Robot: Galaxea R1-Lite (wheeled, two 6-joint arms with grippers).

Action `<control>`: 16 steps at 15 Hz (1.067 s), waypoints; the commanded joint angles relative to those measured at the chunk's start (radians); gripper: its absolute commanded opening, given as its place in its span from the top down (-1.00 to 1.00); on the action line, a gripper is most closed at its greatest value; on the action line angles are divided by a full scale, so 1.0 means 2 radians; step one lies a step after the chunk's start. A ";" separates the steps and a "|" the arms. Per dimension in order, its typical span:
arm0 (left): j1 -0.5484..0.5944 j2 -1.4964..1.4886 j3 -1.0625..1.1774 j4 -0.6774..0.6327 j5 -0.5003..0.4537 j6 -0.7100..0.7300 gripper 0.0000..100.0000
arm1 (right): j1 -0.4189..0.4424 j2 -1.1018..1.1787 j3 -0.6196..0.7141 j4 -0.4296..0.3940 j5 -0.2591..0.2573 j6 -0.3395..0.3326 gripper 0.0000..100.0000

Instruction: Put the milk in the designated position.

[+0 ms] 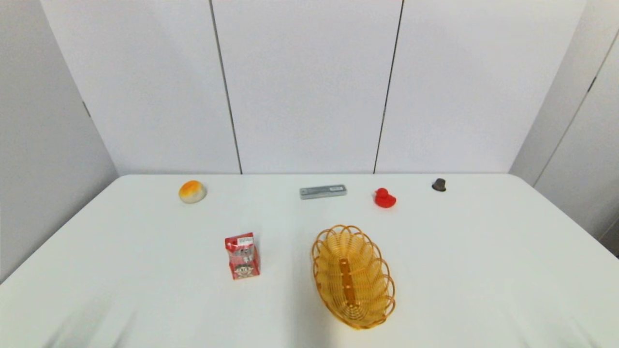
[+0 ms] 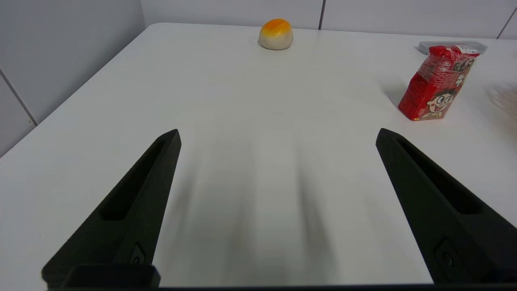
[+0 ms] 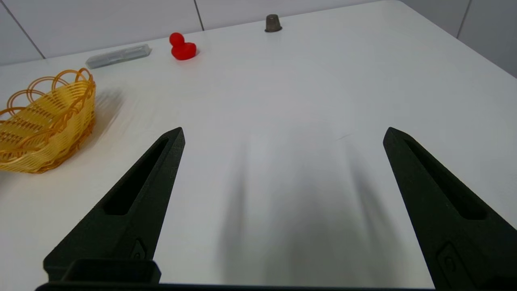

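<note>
So the milk (image 1: 242, 256) is standing upright on the white table (image 1: 483, 270), a bit left of center in the head view, lower half of the frame. Cartoon face points toward the camera. Just to its right, but not touching, there's an orange basket (image 1: 352, 276), oval, with nothing in it that I can see.

Along the back of the table, in the middle band of the frame: a bun (image 1: 192, 191) at the left, a grey case (image 1: 323, 191) near the center, a red duck (image 1: 384, 198) right of that, and a small dark cap (image 1: 439, 184) furthest right. All well apart from the milk.

Neither arm shows up in the head view. In the left wrist view the left gripper (image 2: 278, 135) has its fingers spread wide over bare table, holding nothing, with the milk off at the upper right of that frame and the bun at the top center. Same deal for the right gripper (image 3: 284, 133): fingers wide apart, nothing between them, basket at the left edge of its frame, duck and cap up top.
</note>
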 commanded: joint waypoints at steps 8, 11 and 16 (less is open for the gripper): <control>0.000 0.034 -0.010 -0.002 0.000 0.014 -1.00 | 0.000 0.001 0.000 0.000 0.000 0.001 -1.00; 0.000 0.137 -0.074 -0.038 -0.034 0.059 -1.00 | 0.000 0.001 0.000 0.000 0.000 0.001 -1.00; -0.077 0.394 -0.082 -0.194 -0.235 0.115 -1.00 | 0.000 0.001 0.000 0.000 0.000 0.001 -1.00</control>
